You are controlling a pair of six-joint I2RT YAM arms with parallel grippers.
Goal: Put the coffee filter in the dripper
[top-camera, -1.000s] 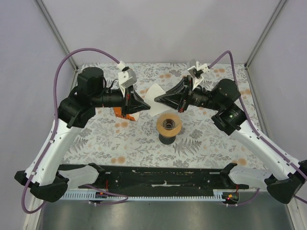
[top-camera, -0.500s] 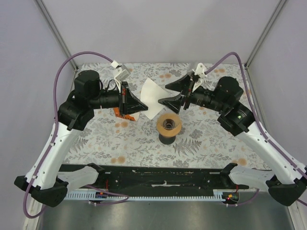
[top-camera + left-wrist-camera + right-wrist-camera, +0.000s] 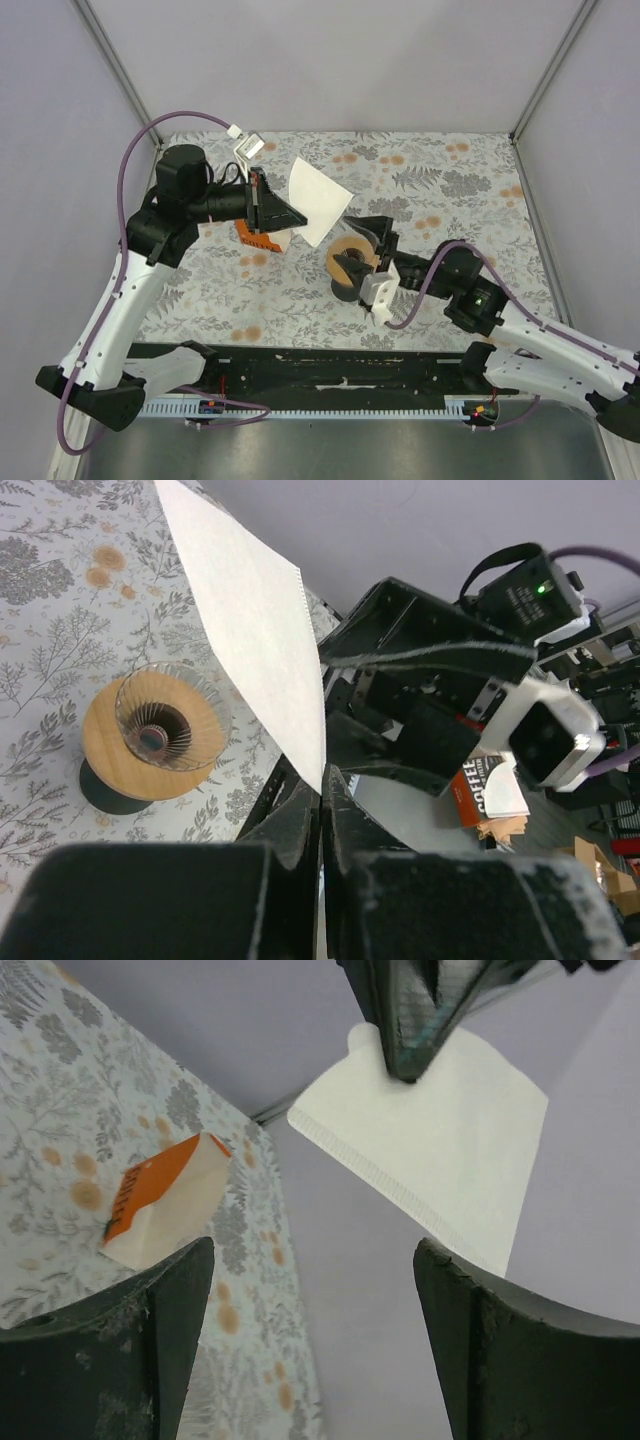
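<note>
The coffee filter (image 3: 320, 198) is a flat white paper sheet held in the air, and my left gripper (image 3: 292, 214) is shut on its lower edge. In the left wrist view the filter (image 3: 250, 620) rises from the closed fingertips of the left gripper (image 3: 322, 780). The dripper (image 3: 343, 250), tan-rimmed on a black base, stands below and to the right of the filter; it shows whole in the left wrist view (image 3: 160, 730). My right gripper (image 3: 358, 250) hangs open high above the dripper, partly hiding it from the top camera. From the right gripper (image 3: 312, 1250) I look up at the filter (image 3: 440, 1150).
An orange and white COFFEE pack (image 3: 256, 236) lies on the flowered table under my left gripper, also seen as the pack (image 3: 160, 1200) from the right wrist. Metal frame posts (image 3: 110, 60) stand at the back corners. A black rail (image 3: 340, 365) runs along the near edge.
My right gripper let go of the filter, opened wide and swung down and turned, staying high beside the filter. The left gripper kept the filter, which now stands unfolded flat.
</note>
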